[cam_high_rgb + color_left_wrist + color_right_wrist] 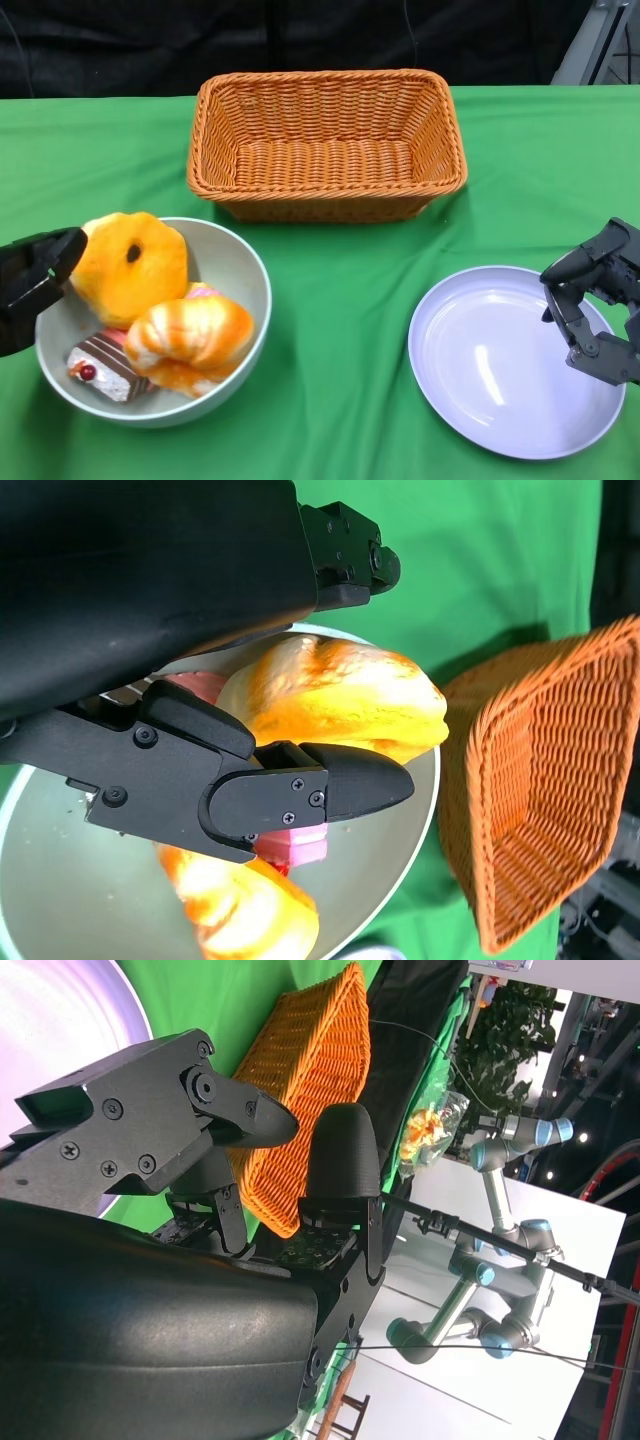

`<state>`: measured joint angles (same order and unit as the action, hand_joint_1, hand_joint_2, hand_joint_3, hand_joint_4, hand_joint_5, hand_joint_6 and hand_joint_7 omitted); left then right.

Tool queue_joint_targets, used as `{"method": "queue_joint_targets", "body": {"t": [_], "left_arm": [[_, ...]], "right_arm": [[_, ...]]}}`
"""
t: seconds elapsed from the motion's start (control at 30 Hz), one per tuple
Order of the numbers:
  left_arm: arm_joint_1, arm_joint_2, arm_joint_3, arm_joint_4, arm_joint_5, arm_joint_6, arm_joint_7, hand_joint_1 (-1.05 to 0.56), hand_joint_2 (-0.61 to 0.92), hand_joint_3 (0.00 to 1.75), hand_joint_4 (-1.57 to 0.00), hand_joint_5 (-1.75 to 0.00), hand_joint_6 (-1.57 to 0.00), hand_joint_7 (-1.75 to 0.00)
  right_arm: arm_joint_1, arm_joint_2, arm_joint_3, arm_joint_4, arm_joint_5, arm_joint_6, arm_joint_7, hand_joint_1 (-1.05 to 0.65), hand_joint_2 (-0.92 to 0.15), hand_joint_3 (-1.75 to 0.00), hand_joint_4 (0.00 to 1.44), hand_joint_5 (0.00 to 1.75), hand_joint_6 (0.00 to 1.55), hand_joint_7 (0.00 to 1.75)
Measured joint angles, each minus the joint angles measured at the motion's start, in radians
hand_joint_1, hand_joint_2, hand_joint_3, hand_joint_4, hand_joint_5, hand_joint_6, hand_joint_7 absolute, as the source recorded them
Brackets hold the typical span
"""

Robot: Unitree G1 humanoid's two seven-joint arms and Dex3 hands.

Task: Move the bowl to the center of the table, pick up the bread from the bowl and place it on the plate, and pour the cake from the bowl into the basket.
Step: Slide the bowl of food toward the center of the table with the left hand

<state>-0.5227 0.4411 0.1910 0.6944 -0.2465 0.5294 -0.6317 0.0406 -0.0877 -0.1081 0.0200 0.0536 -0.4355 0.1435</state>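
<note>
Left robot hand (30,285) is at bowl (240,262) rim, fingers apart, no grip yet. Grip rim firm, slide slow w/o tipping. Right robot hand (598,300) is empty, fingers nearly closed, over plate (470,360).

1. The bowl (235,275) sits just right of the left hand (30,285), whose fingers (330,785) reach over its rear-left rim.
2. In the bowl, the round bread (130,265) lies directly beside those fingertips, at the rear left.
3. The twisted bread (190,340) lies in the bowl, right of and before the round bread, farther from the fingers.
4. The cake (105,368) lies in the bowl at its front left, before the fingertips and touching the twisted bread.
5. The basket (325,145) stands behind the bowl and to its right, well apart from both hands.
6. The plate (480,365) lies under and left of the right hand (595,300), whose fingers (570,320) hang above its right rim.
</note>
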Motion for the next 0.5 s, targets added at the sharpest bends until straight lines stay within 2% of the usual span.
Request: {"method": "queue_joint_targets", "body": {"t": [0.2,0.5], "left_arm": [[0.017,-0.007,0.011,-0.069,-0.045,0.102,-0.001,-0.69,0.92,0.58,0.0,0.0,0.0,0.0],[0.07,-0.021,0.012,-0.181,-0.092,0.155,0.0,-0.7,0.92,0.57,0.0,0.0,0.0,0.0]], "right_arm": [[0.0,0.0,0.003,0.0,-0.014,-0.001,0.0,-0.07,-0.65,-0.8,0.68,1.55,0.65,1.32],[0.001,0.0,0.006,-0.001,-0.022,0.0,-0.003,-0.09,-0.67,-0.77,0.69,1.54,0.65,1.33]]}}
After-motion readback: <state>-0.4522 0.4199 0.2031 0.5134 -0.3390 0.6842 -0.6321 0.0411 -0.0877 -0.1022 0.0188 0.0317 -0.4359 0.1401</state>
